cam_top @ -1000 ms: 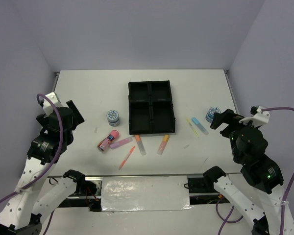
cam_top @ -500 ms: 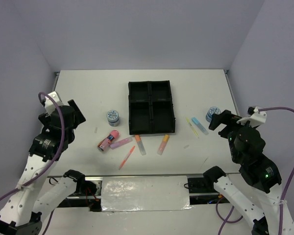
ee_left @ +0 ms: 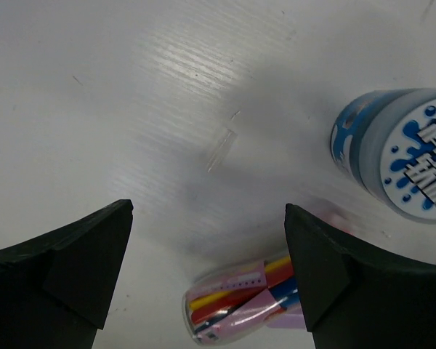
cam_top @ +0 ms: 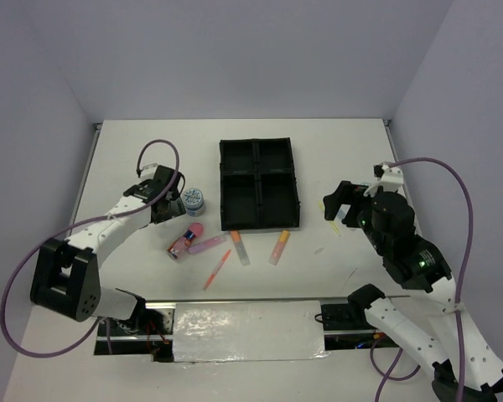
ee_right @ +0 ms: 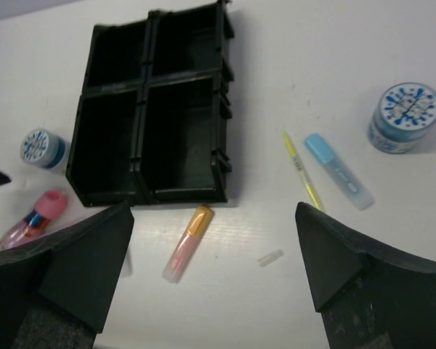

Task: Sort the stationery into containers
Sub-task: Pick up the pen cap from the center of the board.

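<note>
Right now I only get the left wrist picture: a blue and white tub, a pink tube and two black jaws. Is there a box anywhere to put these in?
Observer: Yes. A black tray with four compartments sits just right of that tub, and all four look empty.
Visitor: Is that the only tub?
Observer: No, a second tub stands on the tray's far side, beyond a thin yellow pen and a blue marker.
Visitor: And the other arm?
Observer: The right arm hangs over the table right of the tray, its jaws wide open and empty.
</note>
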Controlling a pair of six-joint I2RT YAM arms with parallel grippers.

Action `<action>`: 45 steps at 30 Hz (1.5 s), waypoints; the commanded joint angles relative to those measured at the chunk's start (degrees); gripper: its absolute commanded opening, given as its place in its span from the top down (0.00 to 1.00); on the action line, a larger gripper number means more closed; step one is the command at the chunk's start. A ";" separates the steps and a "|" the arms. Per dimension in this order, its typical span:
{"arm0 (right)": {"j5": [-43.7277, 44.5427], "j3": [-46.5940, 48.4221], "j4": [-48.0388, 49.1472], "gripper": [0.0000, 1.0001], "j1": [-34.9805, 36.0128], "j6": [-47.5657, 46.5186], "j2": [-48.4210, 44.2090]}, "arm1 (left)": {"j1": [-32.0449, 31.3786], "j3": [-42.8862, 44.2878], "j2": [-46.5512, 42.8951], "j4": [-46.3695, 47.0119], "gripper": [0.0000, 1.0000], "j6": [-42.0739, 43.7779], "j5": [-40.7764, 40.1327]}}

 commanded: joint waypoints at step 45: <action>-4.79 -1.90 3.38 0.00 0.99 -1.23 -3.91 | 7.52 -3.31 13.81 10.84 0.55 -0.17 6.63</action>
